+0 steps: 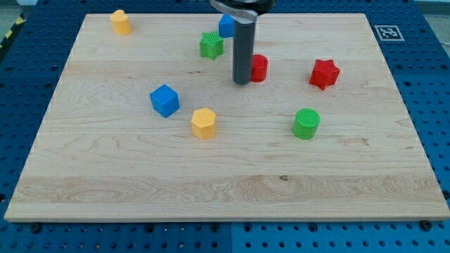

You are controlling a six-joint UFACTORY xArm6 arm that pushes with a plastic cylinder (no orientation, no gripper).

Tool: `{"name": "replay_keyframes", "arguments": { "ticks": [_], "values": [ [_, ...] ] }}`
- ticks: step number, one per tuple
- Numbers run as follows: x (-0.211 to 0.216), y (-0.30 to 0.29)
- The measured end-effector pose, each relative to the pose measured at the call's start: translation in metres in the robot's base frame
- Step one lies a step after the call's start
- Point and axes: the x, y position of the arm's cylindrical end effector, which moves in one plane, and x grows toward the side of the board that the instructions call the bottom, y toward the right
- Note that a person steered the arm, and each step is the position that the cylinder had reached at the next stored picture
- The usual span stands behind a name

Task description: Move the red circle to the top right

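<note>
The red circle (259,67) stands on the wooden board (225,183), just above the middle, partly hidden by the dark rod. My tip (241,82) touches the red circle's left side. A red star (324,74) lies to the right of the circle, with a gap between them.
A green star (211,45) and a blue block (226,26) sit up-left of my tip, the blue one partly hidden by the rod. A yellow block (121,22) is at top left. A blue cube (164,100), a yellow hexagon (203,123) and a green circle (306,123) lie lower.
</note>
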Motion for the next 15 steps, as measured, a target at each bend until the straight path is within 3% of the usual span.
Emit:
{"name": "replay_keyframes", "arguments": {
  "ticks": [6, 12, 15],
  "values": [
    [-0.050, 0.043],
    [-0.099, 0.141],
    [-0.100, 0.186]
  ]
}}
